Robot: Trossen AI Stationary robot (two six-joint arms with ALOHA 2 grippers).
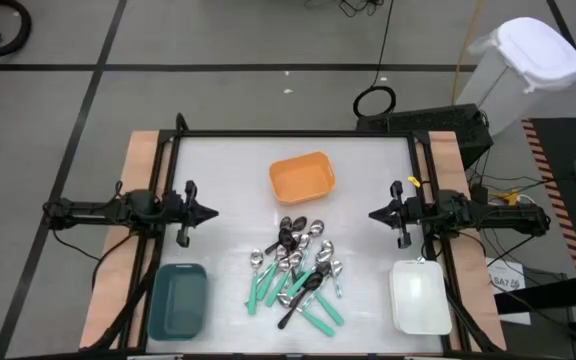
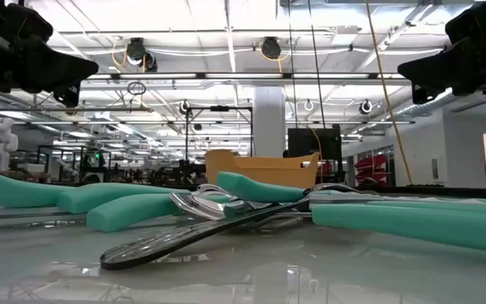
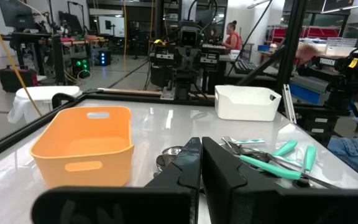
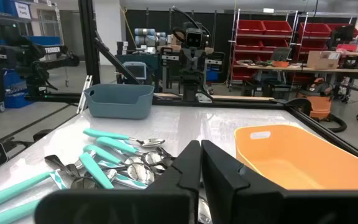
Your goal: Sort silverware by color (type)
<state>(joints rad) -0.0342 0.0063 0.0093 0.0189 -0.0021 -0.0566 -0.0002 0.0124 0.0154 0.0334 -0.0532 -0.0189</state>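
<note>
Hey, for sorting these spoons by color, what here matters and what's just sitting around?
Job:
- spoon pile
- orange tray
- teal tray
- white tray
- left end effector
- right end effector

Lying about:
- white bin
- cable coil

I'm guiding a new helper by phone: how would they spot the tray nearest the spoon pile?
Look at the white tabletop from above. Three trays sit on it, and a heap of spoons lies at its middle front. The orange tray sits just behind the heap, centred; the teal tray and white tray stand at the front corners.
</note>
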